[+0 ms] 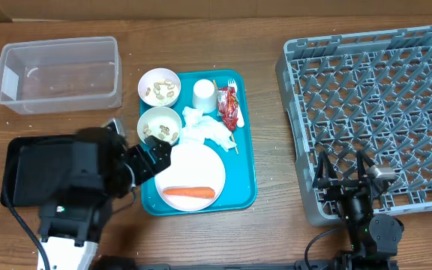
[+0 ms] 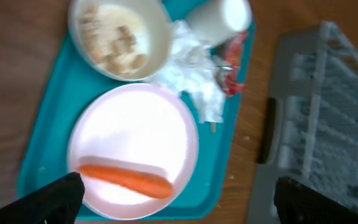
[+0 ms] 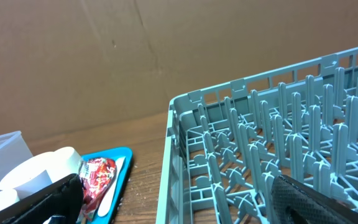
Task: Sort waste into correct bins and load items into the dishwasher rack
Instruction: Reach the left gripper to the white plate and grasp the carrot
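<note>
The empty dishwasher rack (image 1: 373,97) fills the counter's (image 1: 276,232) right, right pincer (image 1: 342,174) gaping empty-handed at its near edge, while the left pincer (image 2: 182,202), equally wide and empty, hangs over the teal tray's (image 1: 244,150) plate (image 2: 135,124), seemingly lined up for the carrot (image 2: 126,180).

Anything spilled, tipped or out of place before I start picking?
Nothing stands out. The carrot lies on the plate, scraps are inside both bowls, and napkins and wrapper sit on the teal tray. The left arm partly covers the black tray.

Lab-type robot test station: brown wood-grain desk (image 1: 201,30), plain brown cardboard backdrop (image 3: 92,56), grey plastic lattice dishwasher rack (image 1: 366,97) standing directly on the desk
</note>
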You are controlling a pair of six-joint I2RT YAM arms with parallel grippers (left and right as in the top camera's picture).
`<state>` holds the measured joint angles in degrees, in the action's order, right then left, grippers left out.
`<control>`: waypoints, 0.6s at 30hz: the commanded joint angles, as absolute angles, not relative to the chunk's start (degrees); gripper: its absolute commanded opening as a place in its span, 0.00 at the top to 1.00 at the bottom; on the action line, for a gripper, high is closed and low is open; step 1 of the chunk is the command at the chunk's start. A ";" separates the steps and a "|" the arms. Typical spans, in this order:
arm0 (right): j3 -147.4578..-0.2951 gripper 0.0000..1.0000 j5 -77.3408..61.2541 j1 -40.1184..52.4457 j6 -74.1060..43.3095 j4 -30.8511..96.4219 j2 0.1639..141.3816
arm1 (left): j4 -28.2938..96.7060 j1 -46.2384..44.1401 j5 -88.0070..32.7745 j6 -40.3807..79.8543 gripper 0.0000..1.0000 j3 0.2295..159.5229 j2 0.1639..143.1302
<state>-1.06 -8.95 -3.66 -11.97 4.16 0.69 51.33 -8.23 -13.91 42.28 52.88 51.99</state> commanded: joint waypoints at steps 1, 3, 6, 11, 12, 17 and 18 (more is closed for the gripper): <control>-0.47 0.00 -8.60 -3.88 -11.73 3.92 0.23 | 52.03 -18.37 7.27 60.84 0.00 53.58 52.66; -0.47 0.00 -8.60 -3.88 -11.73 3.92 0.23 | 52.03 -22.87 6.39 68.27 0.00 52.66 54.81; -0.47 0.00 -8.60 -3.88 -11.73 3.92 0.23 | 51.86 -25.26 1.69 74.76 0.00 52.58 60.03; -0.47 0.00 -8.60 -3.88 -11.73 3.92 0.23 | 50.17 -25.15 0.60 75.44 0.00 52.58 66.43; -0.47 0.00 -8.60 -3.88 -11.73 3.92 0.23 | 50.02 -25.15 0.95 75.42 0.00 52.58 67.55; -0.47 0.00 -8.62 -3.88 -11.73 3.92 0.23 | 50.50 -25.47 -11.99 76.75 0.00 52.58 76.01; -0.47 0.00 -8.60 -3.88 -11.73 3.92 0.23 | 50.78 -25.67 -13.93 78.24 0.00 52.58 77.78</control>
